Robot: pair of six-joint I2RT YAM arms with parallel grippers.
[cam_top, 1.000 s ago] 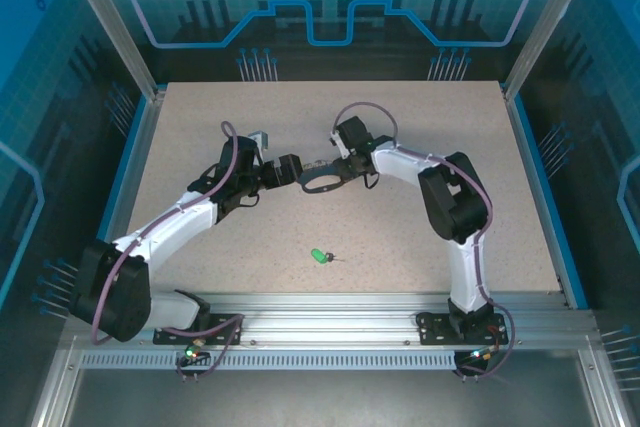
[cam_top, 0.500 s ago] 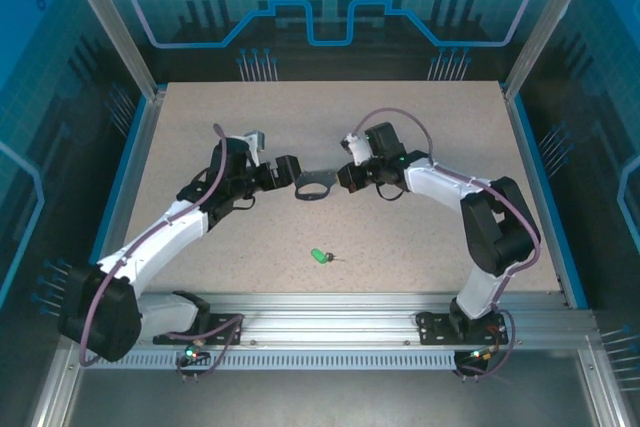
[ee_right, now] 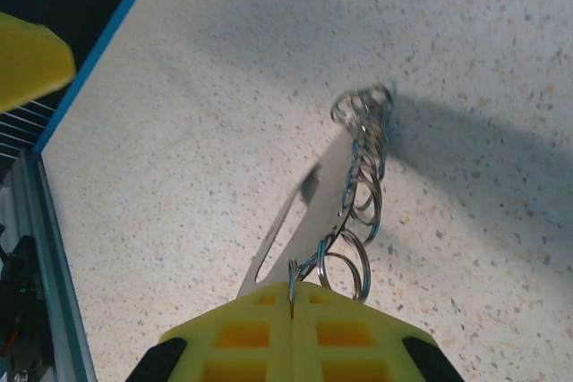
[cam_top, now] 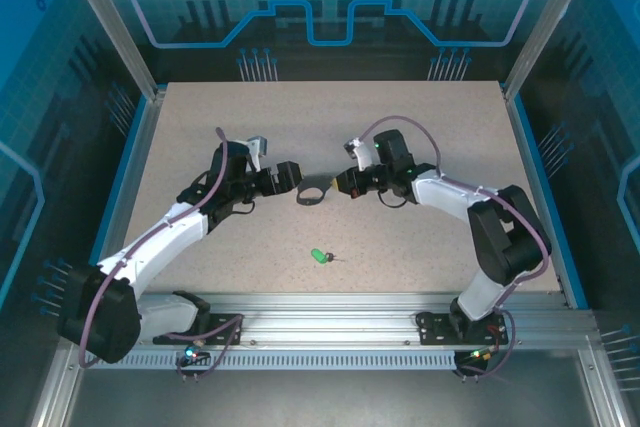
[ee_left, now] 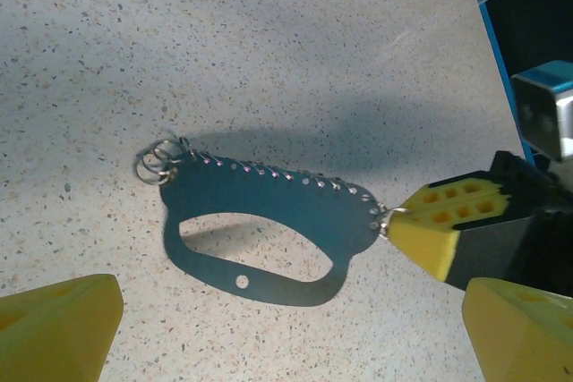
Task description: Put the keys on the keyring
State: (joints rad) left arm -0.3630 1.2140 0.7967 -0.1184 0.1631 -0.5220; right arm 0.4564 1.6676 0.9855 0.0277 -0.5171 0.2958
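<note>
Where the top camera looks down, the right pincer [cam_top: 341, 184] clamps the keyring [cam_top: 313, 194] over the tabletop [cam_top: 420, 127], the left pincer [cam_top: 287, 175] gapes beside it, and the key [cam_top: 318, 255] lies well apart. The left wrist view has the loop presented. The right wrist view shows the chain [ee_right: 361, 176] pinched. The likely next move is for the right pincer to let go of the keyring.

The keyring [ee_left: 269, 196] looks matt and dark, its chain [ee_left: 269, 171] shiny metal, the table [ee_left: 179, 42] speckled matt.
</note>
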